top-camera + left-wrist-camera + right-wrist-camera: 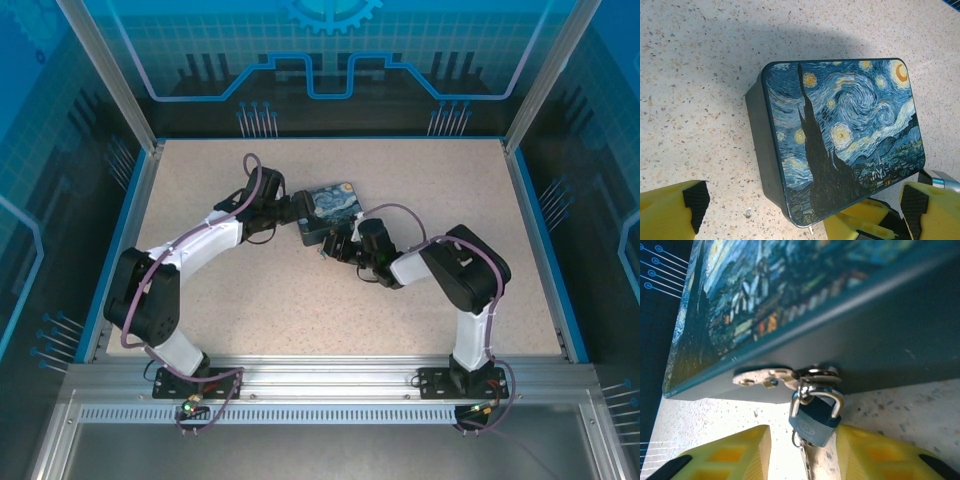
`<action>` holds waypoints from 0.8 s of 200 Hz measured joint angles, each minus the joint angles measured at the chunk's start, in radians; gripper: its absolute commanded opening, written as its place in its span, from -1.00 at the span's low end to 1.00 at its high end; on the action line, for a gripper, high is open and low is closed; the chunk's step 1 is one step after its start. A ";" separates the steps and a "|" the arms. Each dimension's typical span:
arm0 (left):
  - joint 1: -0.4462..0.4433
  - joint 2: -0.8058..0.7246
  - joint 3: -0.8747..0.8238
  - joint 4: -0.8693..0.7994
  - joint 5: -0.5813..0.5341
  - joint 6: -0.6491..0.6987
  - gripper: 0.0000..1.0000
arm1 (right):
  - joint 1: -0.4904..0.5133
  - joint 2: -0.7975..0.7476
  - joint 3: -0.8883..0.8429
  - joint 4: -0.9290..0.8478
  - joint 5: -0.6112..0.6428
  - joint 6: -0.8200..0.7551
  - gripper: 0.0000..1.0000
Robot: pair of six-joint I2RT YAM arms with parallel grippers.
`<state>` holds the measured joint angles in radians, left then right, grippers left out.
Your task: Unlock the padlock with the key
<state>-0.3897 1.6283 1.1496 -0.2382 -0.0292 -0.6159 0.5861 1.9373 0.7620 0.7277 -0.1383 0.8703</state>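
Observation:
A small blue padlock hangs by its silver shackle from the hasp on the side of a blue swirl-printed box. The key sticks out of the padlock's underside on a small ring. My right gripper is open, its yellow fingers on either side of padlock and key; the right one is at the lock's edge, the left one apart. I cannot tell whether the shackle is latched. My left gripper is wide open, its pads straddling the box's near corner.
The box sits mid-table on the speckled tabletop, with both arms reaching to it: the left gripper on its left, the right gripper at its near side. Blue walls and a raised rim bound the table.

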 measured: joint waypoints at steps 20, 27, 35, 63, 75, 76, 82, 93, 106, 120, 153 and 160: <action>0.001 0.008 0.009 0.000 0.001 -0.008 0.98 | 0.004 0.011 0.008 0.006 0.009 -0.011 -0.31; 0.001 0.010 0.010 0.000 0.003 -0.010 0.98 | 0.004 0.014 0.010 0.010 0.011 -0.016 -0.35; 0.002 0.011 0.010 0.000 0.005 -0.011 0.98 | 0.004 0.018 0.010 0.011 0.016 -0.023 -0.43; 0.003 0.013 0.014 0.000 0.010 -0.013 0.98 | 0.007 0.027 0.010 0.023 0.035 -0.022 -0.38; 0.004 0.015 0.017 0.000 0.011 -0.013 0.98 | 0.009 0.026 0.008 0.031 0.038 -0.013 -0.24; 0.004 0.015 0.017 0.000 0.011 -0.013 0.98 | 0.009 0.025 0.008 0.033 0.037 -0.015 -0.24; 0.004 0.015 0.019 0.000 0.011 -0.013 0.98 | 0.011 0.022 0.005 0.036 0.045 -0.011 -0.22; 0.005 0.015 0.021 0.000 0.011 -0.013 0.98 | 0.016 0.018 -0.004 0.050 0.056 -0.010 -0.17; 0.006 0.015 0.021 0.000 0.011 -0.013 0.98 | 0.019 0.009 -0.018 0.062 0.070 -0.007 -0.02; 0.008 0.015 0.021 0.000 0.011 -0.013 0.98 | 0.021 -0.006 -0.033 0.071 0.087 -0.002 0.18; 0.008 0.015 0.021 0.000 0.011 -0.013 0.98 | 0.023 -0.013 -0.026 0.077 0.091 -0.015 0.37; 0.008 0.015 0.021 0.000 0.011 -0.013 0.98 | 0.023 -0.010 -0.020 0.074 0.090 -0.018 0.36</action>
<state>-0.3820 1.6436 1.1706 -0.2386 -0.0177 -0.6292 0.6086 1.9278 0.7422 0.8013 -0.0479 0.8520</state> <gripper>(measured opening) 0.988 0.680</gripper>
